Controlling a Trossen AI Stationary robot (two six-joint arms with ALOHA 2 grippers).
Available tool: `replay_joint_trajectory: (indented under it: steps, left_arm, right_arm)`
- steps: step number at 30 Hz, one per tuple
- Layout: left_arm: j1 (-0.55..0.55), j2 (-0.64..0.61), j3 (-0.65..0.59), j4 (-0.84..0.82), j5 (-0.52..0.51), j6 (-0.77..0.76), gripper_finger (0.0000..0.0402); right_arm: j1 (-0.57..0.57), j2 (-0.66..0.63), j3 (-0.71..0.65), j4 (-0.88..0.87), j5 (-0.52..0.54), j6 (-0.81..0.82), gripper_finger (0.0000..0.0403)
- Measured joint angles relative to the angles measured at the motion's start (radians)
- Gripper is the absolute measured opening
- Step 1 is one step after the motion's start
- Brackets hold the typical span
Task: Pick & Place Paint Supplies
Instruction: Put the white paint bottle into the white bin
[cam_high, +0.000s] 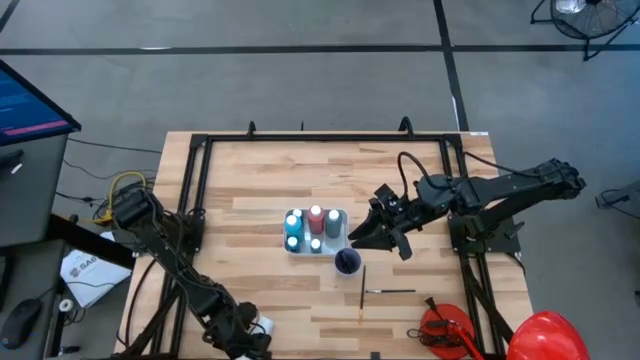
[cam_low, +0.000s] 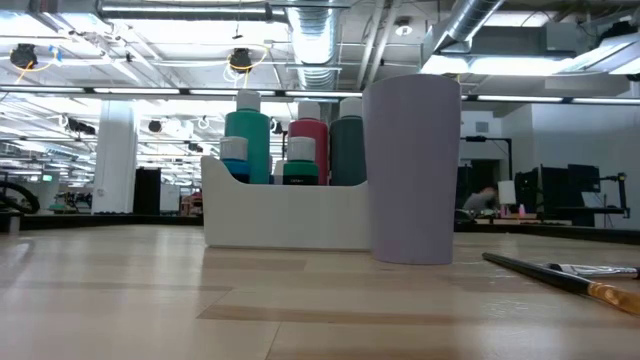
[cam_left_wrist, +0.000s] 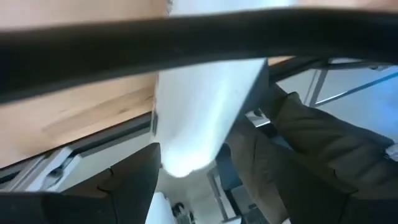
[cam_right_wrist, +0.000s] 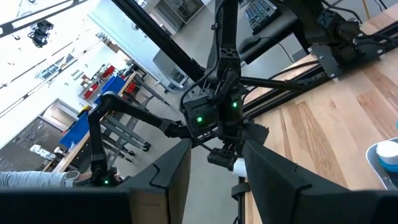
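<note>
My left gripper (cam_high: 252, 338) is at the table's near left edge, its fingers apart on either side of a white tube or bottle (cam_left_wrist: 199, 106), which also shows as a white spot (cam_high: 263, 324). My right gripper (cam_right_wrist: 217, 186) hangs open and empty above the table, just right of a white caddy (cam_high: 340, 215). The caddy holds upright teal (cam_low: 247, 140), red (cam_low: 308, 145) and grey-green (cam_low: 347, 150) bottles. A purple cup (cam_high: 347, 262) stands in front of the caddy. Two thin brushes (cam_high: 362, 290) lie flat on the wood near it. My left gripper has the white tube's narrower end (cam_left_wrist: 186, 158) between its two fingers. The view is blurred, and I cannot tell whether the fingers touch it or how the tube rests.
A red tool with a black handle (cam_high: 445, 330) and a red dome (cam_high: 550, 335) sit at the near right corner. A black frame rail (cam_high: 190, 190) runs round the table's edge. Bare wood lies left of the caddy.
</note>
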Motion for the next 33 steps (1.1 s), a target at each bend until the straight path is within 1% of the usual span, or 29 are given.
replay_joint_trajectory:
  steps: [5,7,13,16,19,23,26,30,33]
  left_arm:
    - [0.007,0.098,0.0,0.102,0.071,-0.002,0.0289]
    - [0.006,0.13,0.0,0.132,0.078,-0.006,0.0289]
    - [0.005,0.169,0.002,0.137,0.087,-0.033,0.0287]
    - [0.012,0.173,0.003,0.124,0.1,-0.022,0.0275]
    - [0.02,0.169,0.004,0.089,0.093,0.035,0.0252]
    - [0.035,0.16,0.003,0.072,0.104,0.16,0.0226]
    - [0.049,0.145,0.001,0.05,0.093,0.245,0.0213]
    - [0.065,0.097,-0.005,-0.019,0.019,0.341,0.0202]
    - [0.081,0.03,-0.006,-0.055,-0.044,0.42,0.0197]
  right_arm:
    - [0.0,0.0,0.0,-0.002,0.0,0.0,0.0143]
    - [0.0,0.0,0.0,-0.002,0.0,0.0,0.0142]
    - [0.0,0.0,0.0,-0.002,0.0,0.0,0.0141]
    - [0.0,-0.001,0.0,-0.003,0.0,0.0,0.0143]
    - [0.0,-0.001,0.0,-0.003,0.0,0.0,0.0143]
    - [0.0,0.0,0.0,-0.006,0.0,-0.013,0.014]
    - [0.001,0.0,0.0,-0.008,0.0,-0.016,0.0137]
    - [0.001,0.0,0.0,-0.008,0.0,-0.016,0.0137]
    - [0.001,0.0,0.0,-0.007,0.0,-0.017,0.0139]
